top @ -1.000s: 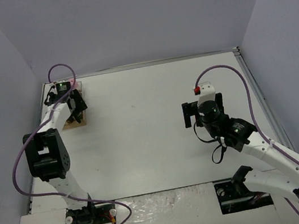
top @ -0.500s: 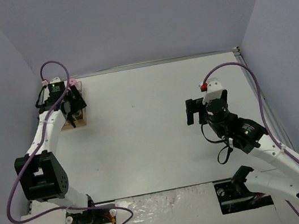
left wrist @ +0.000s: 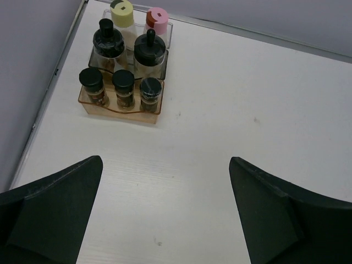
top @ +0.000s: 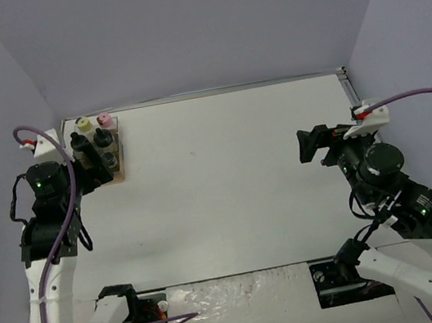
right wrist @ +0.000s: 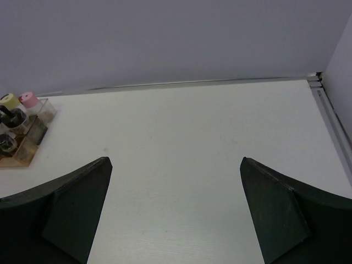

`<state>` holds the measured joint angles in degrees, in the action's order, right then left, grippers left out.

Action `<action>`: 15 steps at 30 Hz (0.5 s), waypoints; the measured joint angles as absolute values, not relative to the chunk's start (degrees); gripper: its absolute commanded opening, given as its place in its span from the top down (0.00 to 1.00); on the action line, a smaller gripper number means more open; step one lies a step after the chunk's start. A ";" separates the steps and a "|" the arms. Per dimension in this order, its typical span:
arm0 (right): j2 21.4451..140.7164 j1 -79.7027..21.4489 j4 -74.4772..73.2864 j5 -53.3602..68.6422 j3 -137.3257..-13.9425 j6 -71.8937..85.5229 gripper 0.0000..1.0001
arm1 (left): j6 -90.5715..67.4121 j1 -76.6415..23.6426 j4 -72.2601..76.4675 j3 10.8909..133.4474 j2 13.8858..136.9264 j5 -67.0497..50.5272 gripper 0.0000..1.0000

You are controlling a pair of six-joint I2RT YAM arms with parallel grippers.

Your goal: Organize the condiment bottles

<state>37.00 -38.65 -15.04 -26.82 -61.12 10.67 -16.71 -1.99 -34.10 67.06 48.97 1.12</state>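
Seven condiment bottles stand in a wood-and-clear rack [left wrist: 118,108] at the table's far left corner. At the back are a yellow-capped jar [left wrist: 122,7] and a pink-capped jar [left wrist: 158,16]. Two knob-topped black-capped jars [left wrist: 108,40] [left wrist: 149,50] fill the middle row. Three small black-capped jars [left wrist: 91,78] [left wrist: 123,81] [left wrist: 150,87] stand in front. The left gripper [left wrist: 165,160] is open and empty, hovering well short of the rack [top: 104,154]. The right gripper [right wrist: 176,160] is open and empty above the table's right side, facing the back wall.
Grey walls close the table on the left, back and right. A metal strip [right wrist: 330,118] runs along the right edge. Both arm bases [top: 129,313] sit at the near edge.
The left gripper opened and drew back from the rack toward the near left, uncovering the bottles. The right arm drew back to the right, its gripper still open.
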 measured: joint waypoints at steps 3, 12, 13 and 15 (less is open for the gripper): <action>35.37 -38.65 -15.51 -27.90 -62.87 8.88 0.00 | -15.24 -2.92 -38.20 68.23 44.92 1.04 0.03; 34.44 -38.65 -15.73 -31.65 -65.80 4.46 0.00 | -13.69 -6.32 -38.90 69.17 32.88 4.89 0.03; 34.44 -38.65 -15.75 -31.82 -65.80 4.30 0.00 | -13.65 -6.50 -38.18 68.88 31.35 5.58 0.03; 34.44 -38.65 -15.77 -32.10 -65.78 4.00 0.00 | -13.59 -6.84 -36.60 68.06 28.68 6.81 0.03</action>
